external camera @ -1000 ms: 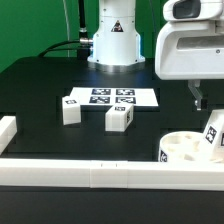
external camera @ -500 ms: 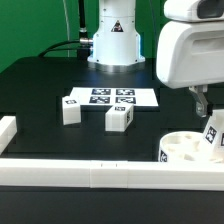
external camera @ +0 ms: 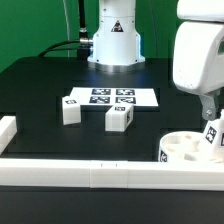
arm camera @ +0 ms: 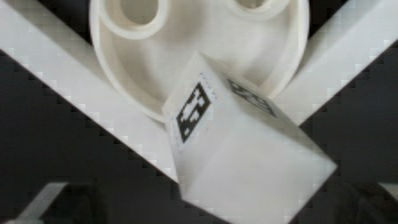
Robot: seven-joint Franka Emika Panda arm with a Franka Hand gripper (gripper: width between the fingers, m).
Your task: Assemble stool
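The white round seat lies at the exterior view's lower right, its holes facing up; it also shows in the wrist view. A tagged white leg stands tilted at the seat's right side; it fills the wrist view. My gripper hangs just above this leg. In the wrist view the gripper is open, with dark fingers far apart and the leg between them, untouched. Two more legs lie on the black table.
The marker board lies behind the two loose legs. A long white bar edges the table's front and a short one stands at the exterior view's left. The robot base is at the back.
My gripper has turned, staying above the tilted leg. The leg, the seat and the loose legs have not moved.
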